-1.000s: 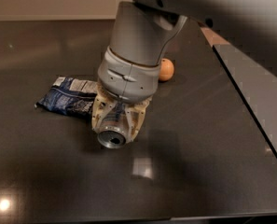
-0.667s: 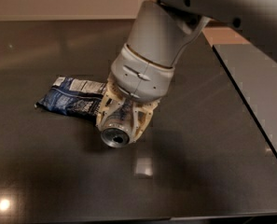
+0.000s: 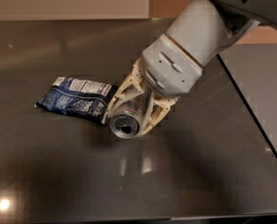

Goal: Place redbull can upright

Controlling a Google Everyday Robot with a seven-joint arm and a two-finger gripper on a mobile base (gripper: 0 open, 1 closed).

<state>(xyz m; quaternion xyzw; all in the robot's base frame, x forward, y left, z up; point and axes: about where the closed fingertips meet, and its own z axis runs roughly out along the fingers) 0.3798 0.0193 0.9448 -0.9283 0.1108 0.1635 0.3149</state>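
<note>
The redbull can (image 3: 125, 121) is tilted, its shiny silver end facing the camera, low over the dark table (image 3: 58, 171). My gripper (image 3: 132, 112) is shut on the can, its cream fingers (image 3: 121, 93) on either side of the can's body. The grey arm reaches in from the upper right and hides the rest of the can.
A flat blue-and-white snack bag (image 3: 76, 99) lies on the table just left of the can, below the raised gripper. The table's right edge (image 3: 250, 111) runs diagonally at the right. A wall stands behind the table.
The arm has swung and tilted to the right, and the can has turned with it, staying in the grip near the snack bag. The orange object behind the arm is now hidden.
</note>
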